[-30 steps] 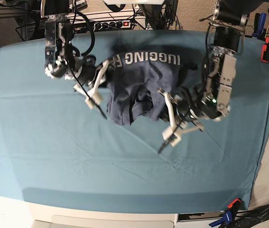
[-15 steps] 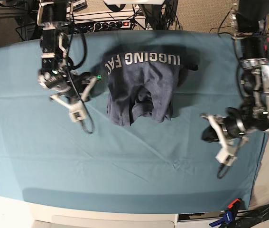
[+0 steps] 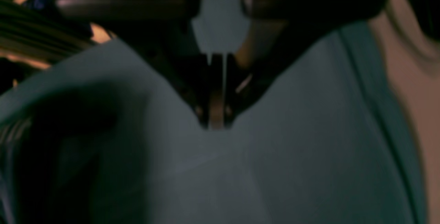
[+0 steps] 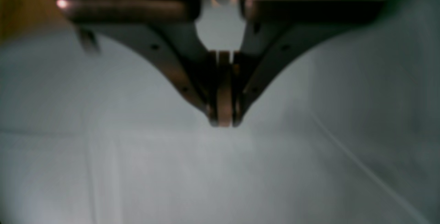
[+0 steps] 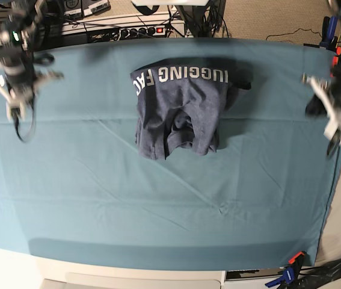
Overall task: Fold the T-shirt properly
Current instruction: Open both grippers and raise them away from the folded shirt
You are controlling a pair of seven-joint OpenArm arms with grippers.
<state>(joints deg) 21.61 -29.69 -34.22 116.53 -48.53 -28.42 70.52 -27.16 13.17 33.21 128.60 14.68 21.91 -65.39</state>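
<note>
The T-shirt (image 5: 181,108) lay bunched on the teal table cloth (image 5: 158,198) that covered the surface, toward twelve o'clock from the cloth's centre. Its white block lettering (image 5: 185,74) ran along the far edge, upside down in the base view, and the lower part was gathered into rumpled folds at about six o'clock of the garment. Neither arm touched it.

The right hand (image 5: 15,111) hung near the cloth's nine-to-ten o'clock edge, well apart from the shirt, blurred in the base view. Its wrist view showed the right hand's fingers (image 4: 211,107) pressed together with nothing between them, above bare cloth.

The left hand (image 5: 334,141) stood at the cloth's three o'clock edge, also well apart from the shirt and blurred. In its wrist view the fingers (image 3: 203,114) were likewise pinched together and empty, with bare cloth beneath and the cloth's edge at about three o'clock.
</note>
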